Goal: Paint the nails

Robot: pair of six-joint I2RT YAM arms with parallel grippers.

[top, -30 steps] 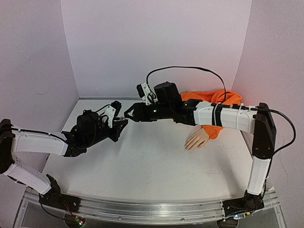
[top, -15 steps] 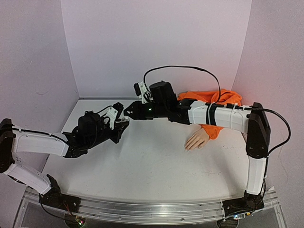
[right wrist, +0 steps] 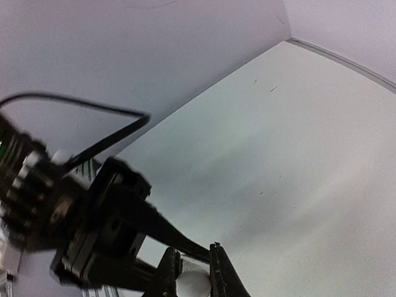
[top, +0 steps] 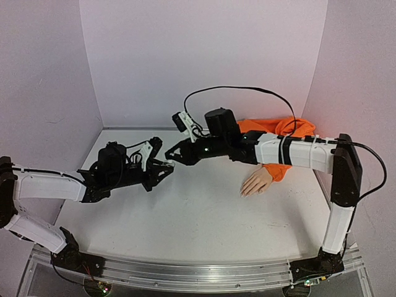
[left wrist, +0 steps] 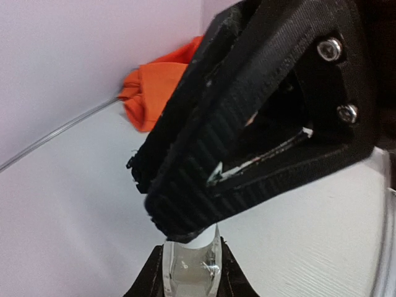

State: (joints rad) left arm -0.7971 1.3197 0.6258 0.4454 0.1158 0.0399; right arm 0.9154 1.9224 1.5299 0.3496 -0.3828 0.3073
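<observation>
Left gripper (top: pixel 162 168) pinches a small clear bottle (left wrist: pixel 189 272), held off the table (top: pixel 198 229) left of centre. Right gripper (top: pixel 175 156) meets it from the right, its fingers pressed onto the bottle's white cap (right wrist: pixel 192 283) — the two grippers tip to tip. The nails (top: pixel 245 193) lie well apart to the right of both grippers, on the mannequin hand (top: pixel 257 182) resting flat on the table, fingertips toward the near edge — orange sleeve (top: pixel 278 130) behind it, partly under the right arm.
</observation>
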